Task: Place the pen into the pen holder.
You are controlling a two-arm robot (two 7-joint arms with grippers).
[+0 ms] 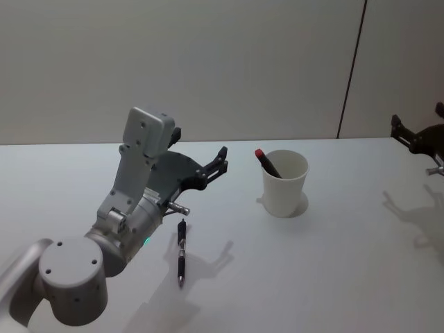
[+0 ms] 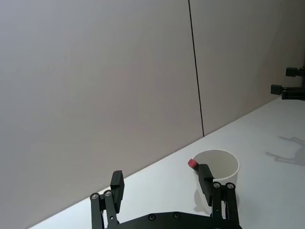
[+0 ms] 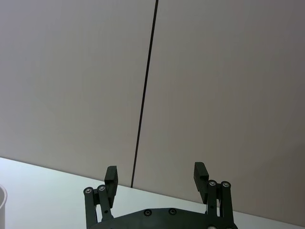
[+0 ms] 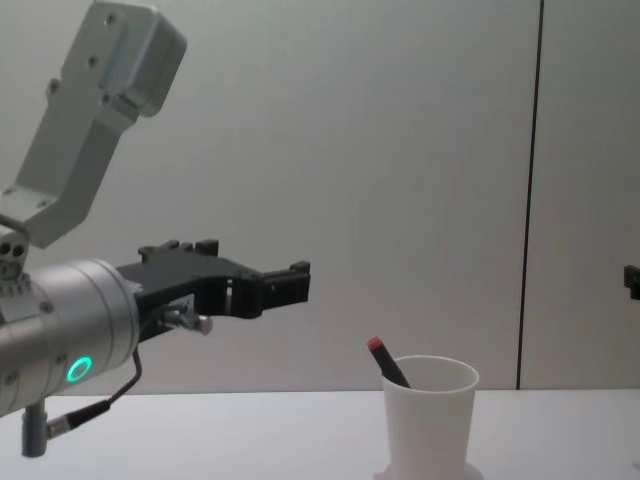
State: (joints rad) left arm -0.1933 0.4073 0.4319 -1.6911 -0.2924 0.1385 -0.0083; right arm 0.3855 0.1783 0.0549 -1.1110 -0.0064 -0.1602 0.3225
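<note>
— Where is the pen (image 1: 181, 251) found?
— It is seen lying flat on the table (image 1: 347, 270), left of the middle, toward the near edge. The paper cup (image 1: 284, 186) is set upright nearer the far edge, to the right, with a red-capped pen (image 1: 266, 161) leaned inside.
— And the grippers?
— The left gripper (image 1: 199, 143) is held above the table, beyond the pen, jaws spread with nothing between them. The right gripper (image 3: 155, 172) is parked at the right edge, also spread and empty.
— How is the pickup best done?
— The left gripper should be lowered with its jaws set across the barrel near the middle, so the pen is lifted level and can be tipped over the cup without the other pen being knocked
</note>
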